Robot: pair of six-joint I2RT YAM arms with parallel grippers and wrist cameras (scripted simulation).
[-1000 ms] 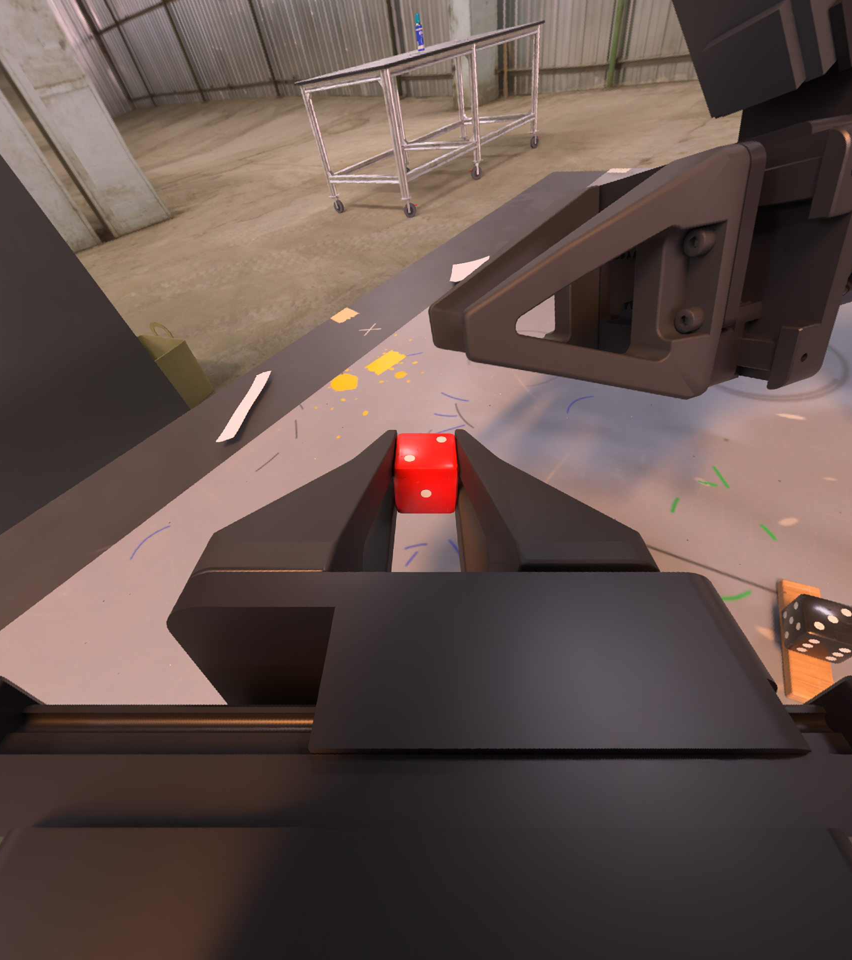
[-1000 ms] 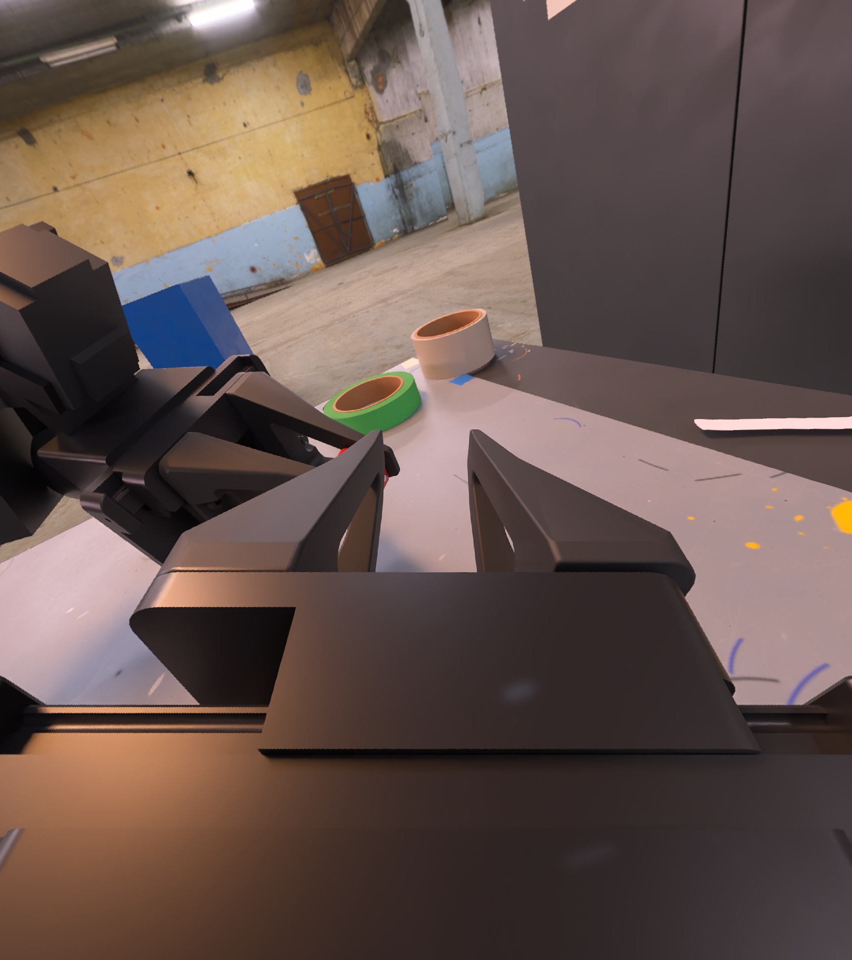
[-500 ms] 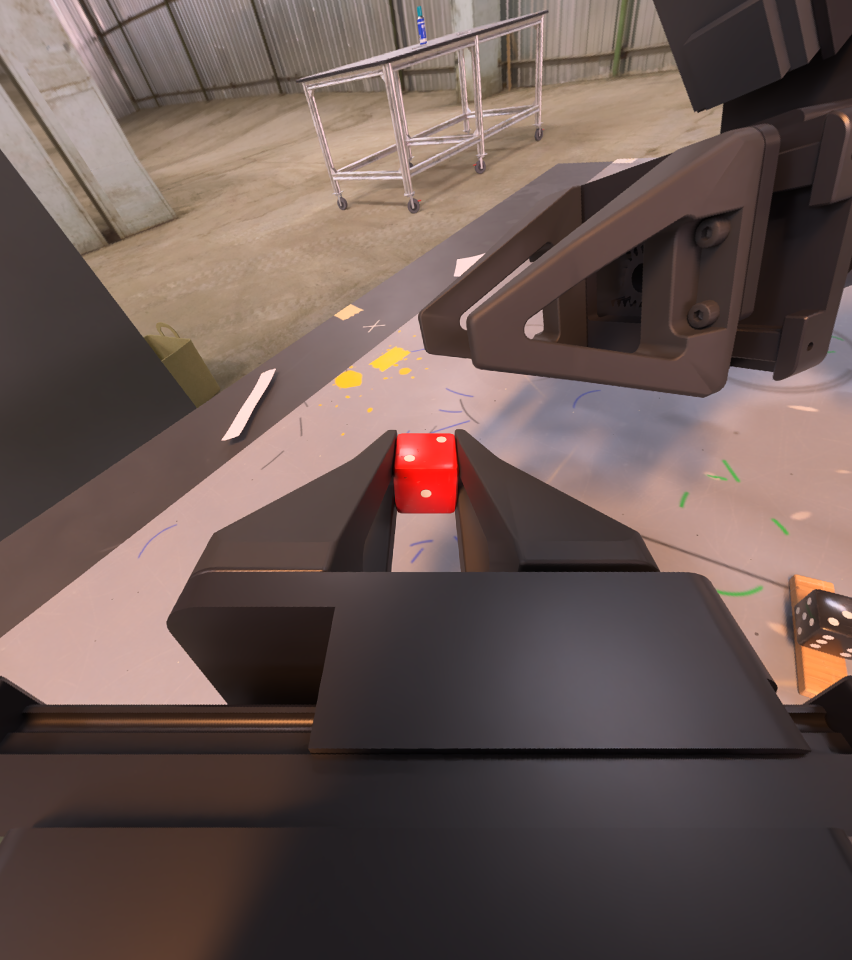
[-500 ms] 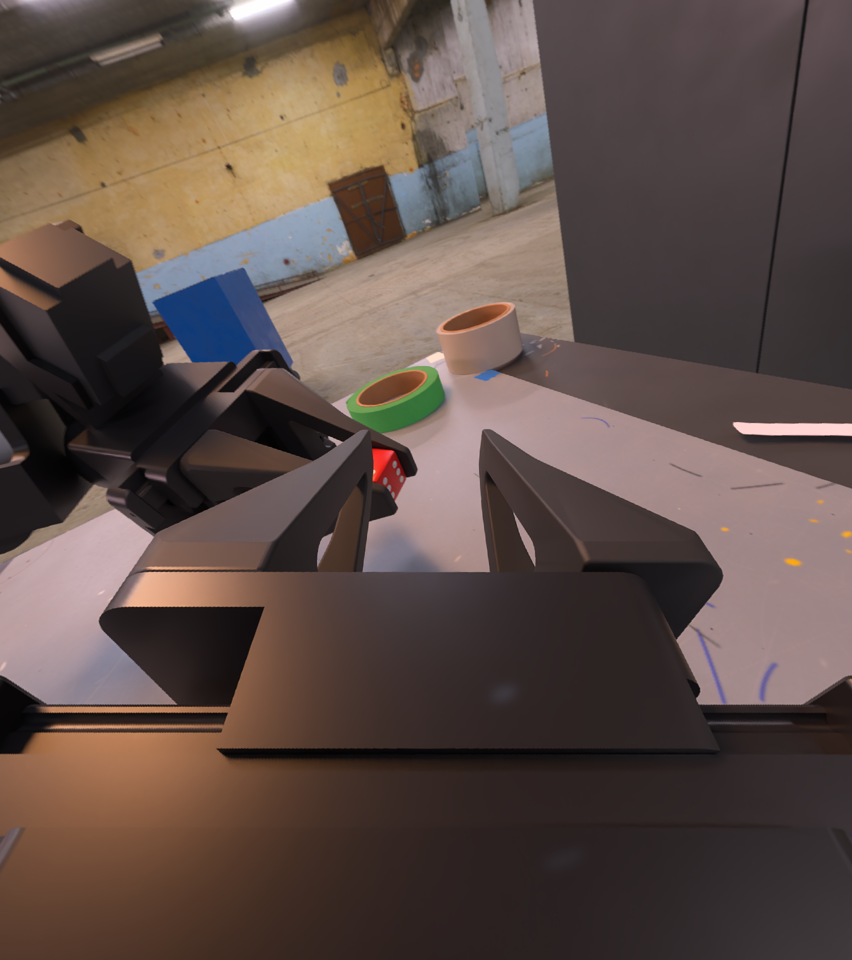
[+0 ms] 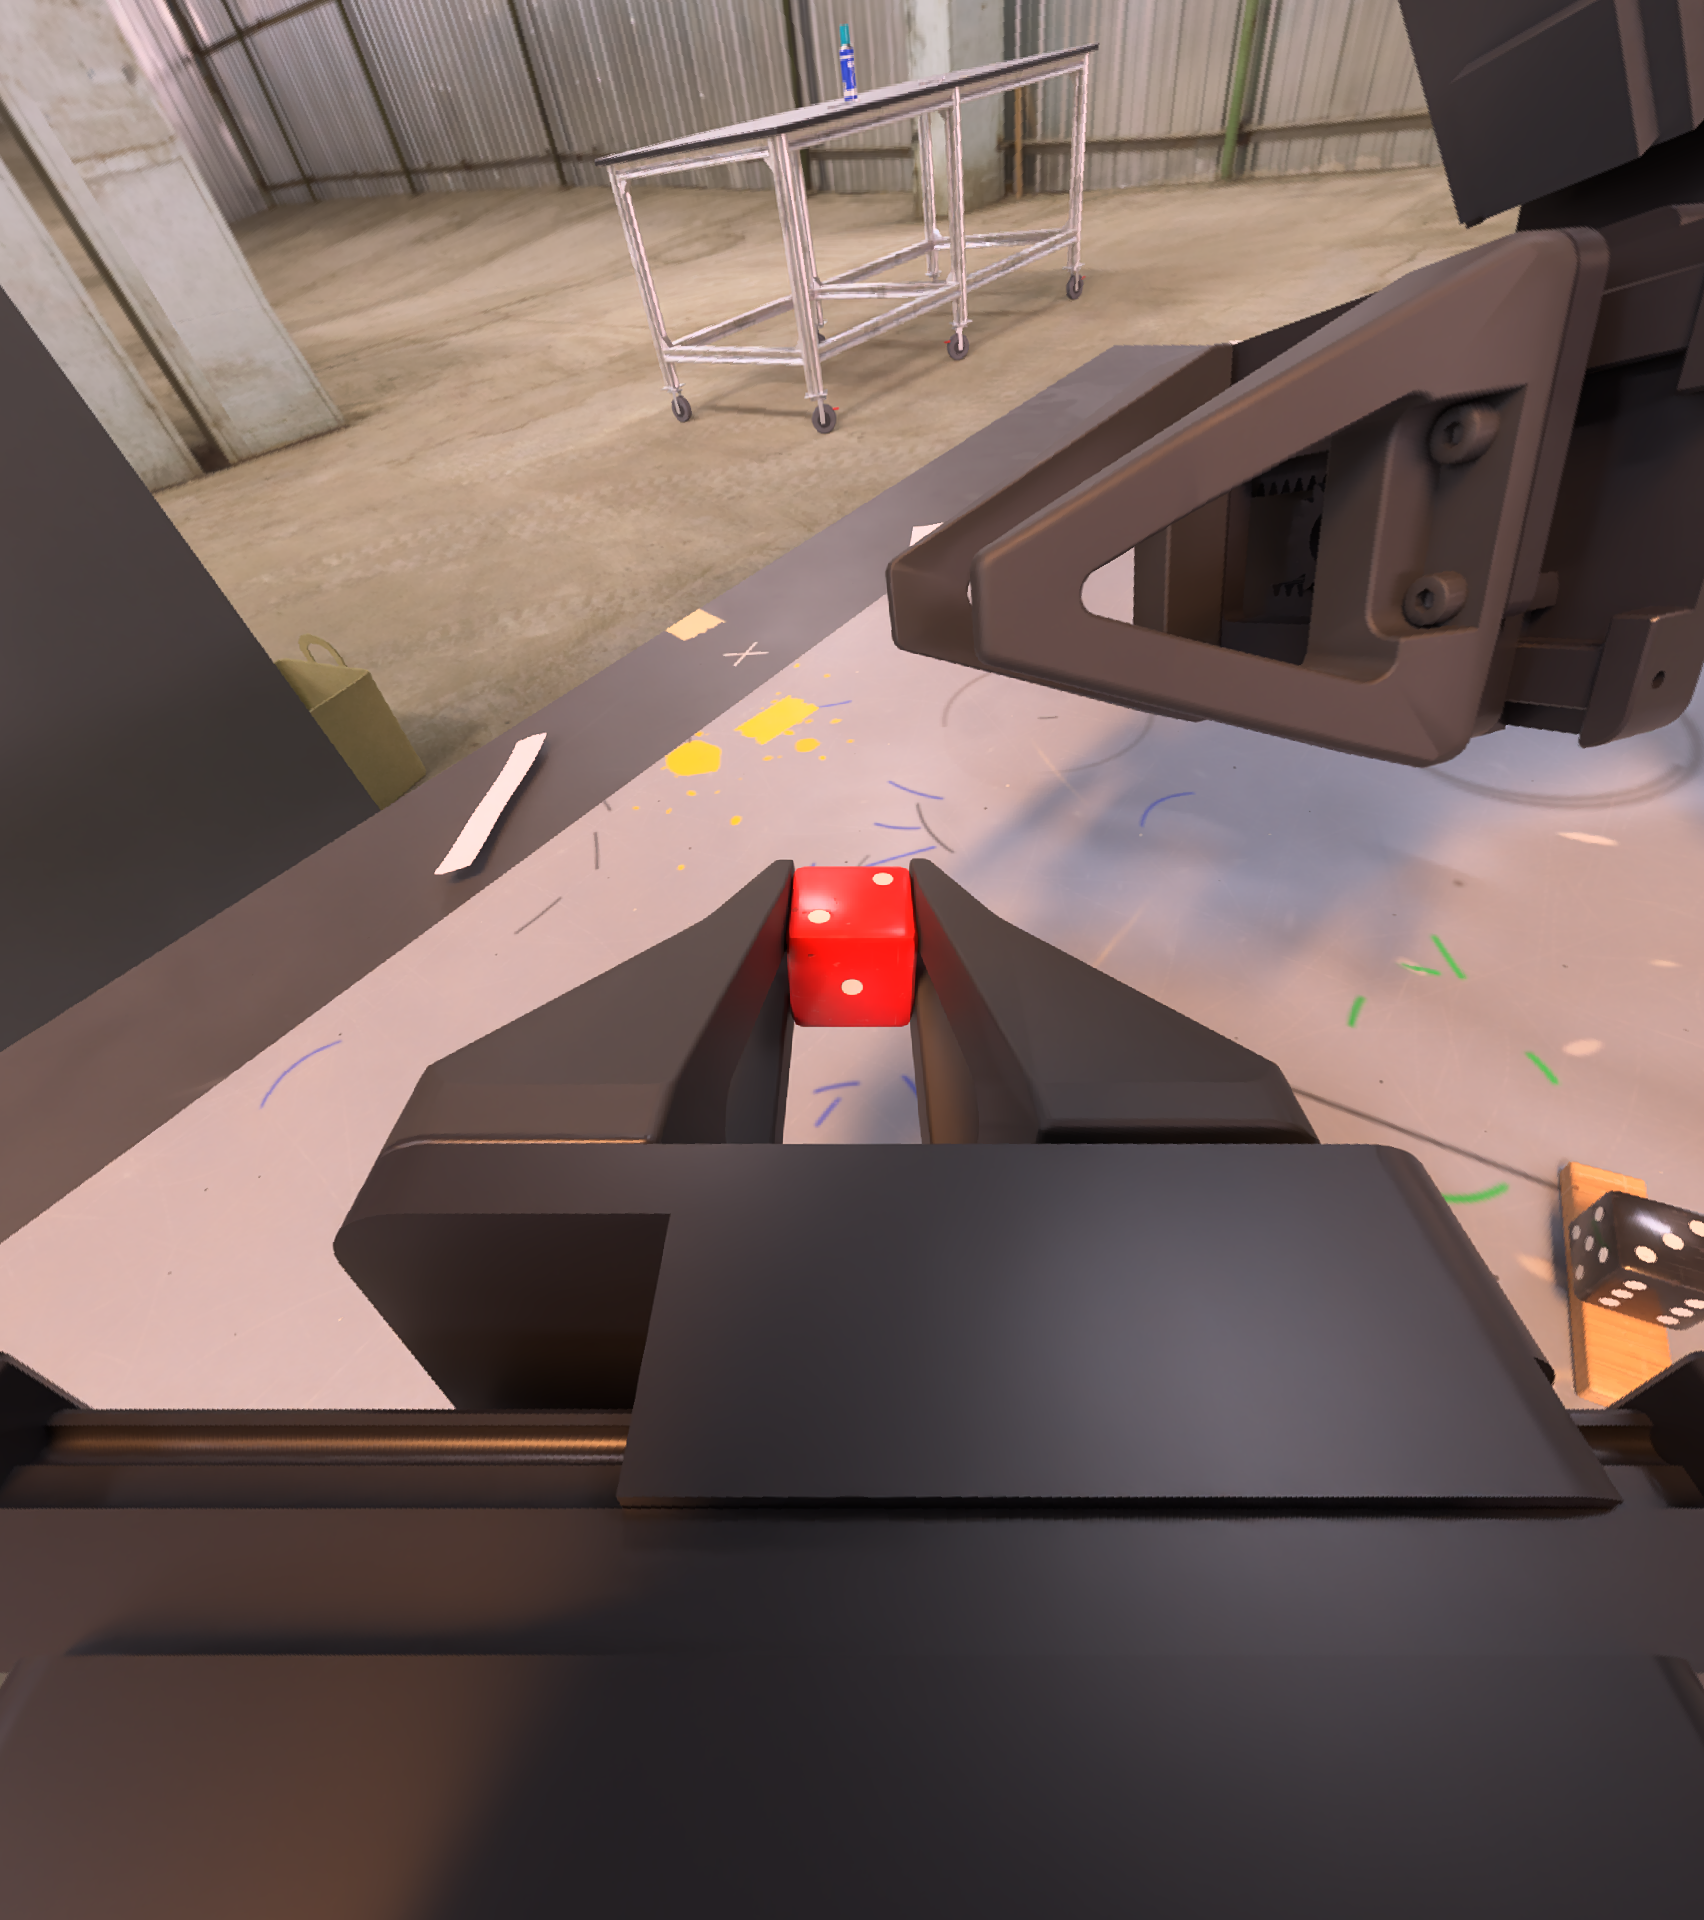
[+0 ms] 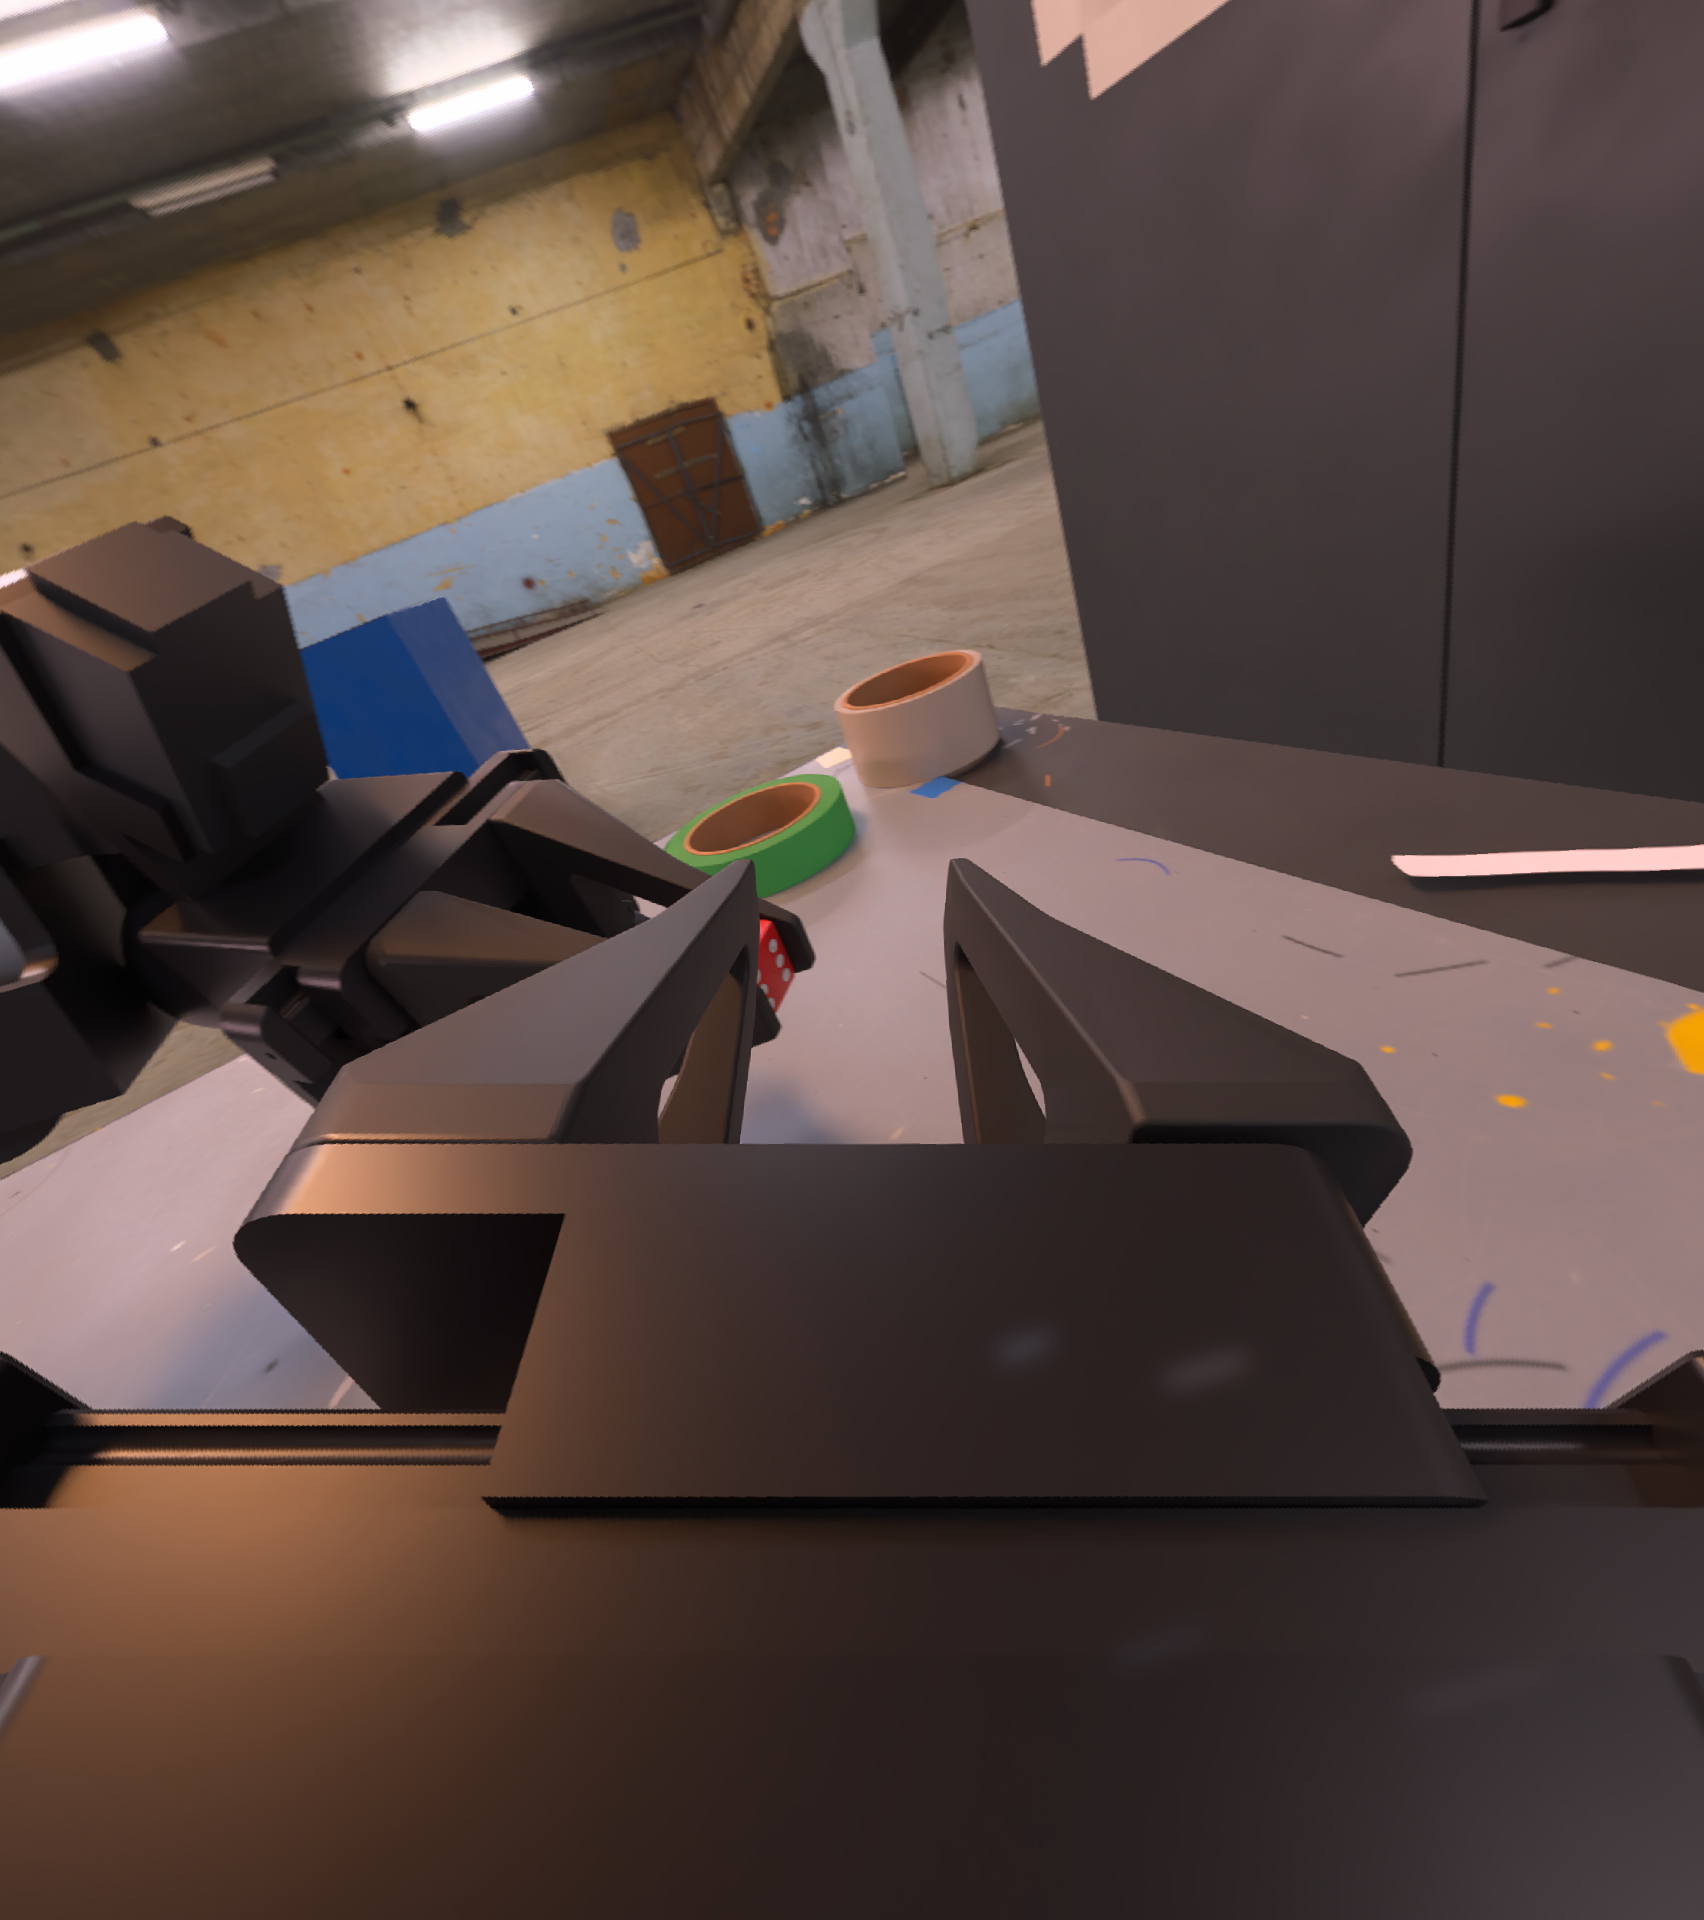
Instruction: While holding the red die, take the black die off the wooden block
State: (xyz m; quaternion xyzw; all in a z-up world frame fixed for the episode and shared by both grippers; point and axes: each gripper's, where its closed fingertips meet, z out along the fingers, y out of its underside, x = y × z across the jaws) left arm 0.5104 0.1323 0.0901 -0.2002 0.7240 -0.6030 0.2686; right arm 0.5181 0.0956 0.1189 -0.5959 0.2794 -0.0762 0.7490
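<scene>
Two fingers of the left gripper (image 5: 851, 940) clamp the red die (image 5: 850, 948) above the table (image 5: 1243, 935). Nearby, the black die (image 5: 1648, 1259) sits on the wooden block (image 5: 1606, 1340). Farther off, the right gripper (image 6: 848, 935) hovers, fingers apart, holding nothing.

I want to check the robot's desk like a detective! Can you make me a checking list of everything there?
Surface: grey table with paint specks, pen marks and a dark border.
Job's things: red die held above the table; black die sits on the wooden block.
Clutter: green tape roll, beige tape roll, white strip.
Grippers: left pincer shut on the red die; right pincer open, empty, not at the black die.
Cables: nothing seen.
Surroundings: warehouse floor, metal trolley table, blue box, dark cabinet.
</scene>
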